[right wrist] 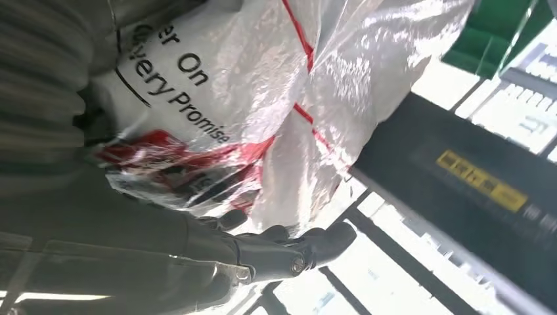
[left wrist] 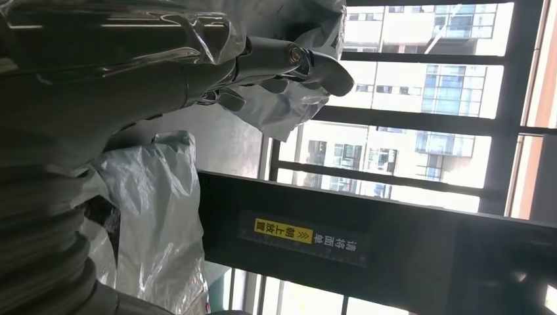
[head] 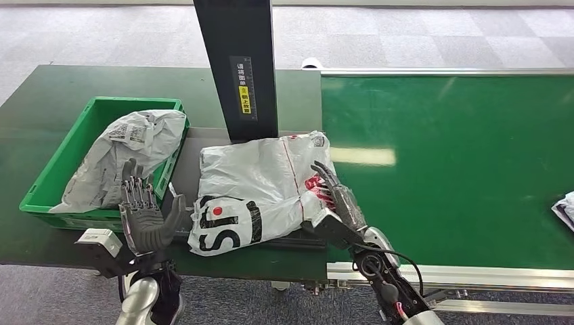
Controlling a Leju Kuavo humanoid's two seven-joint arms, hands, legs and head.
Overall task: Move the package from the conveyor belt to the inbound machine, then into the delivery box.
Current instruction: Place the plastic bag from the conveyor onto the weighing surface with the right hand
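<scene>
Two hands flank our white package (head: pixel 254 193) on the machine's dark tray (head: pixel 203 139): right hand (head: pixel 336 200) touching its three-o'clock edge, grasp uncertain; left hand (head: pixel 145 213) released at nine o'clock. Slippery plastic could slide off before reaching the green box (head: pixel 68 145).

Grey carpet-tile floor (head: pixel 420 40); tall windows (left wrist: pixel 420 79) show bright daylight and buildings outside.

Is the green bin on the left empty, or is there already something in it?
Not empty. The green bin already holds a crumpled grey package, which fills most of it and rises above its rim.
</scene>
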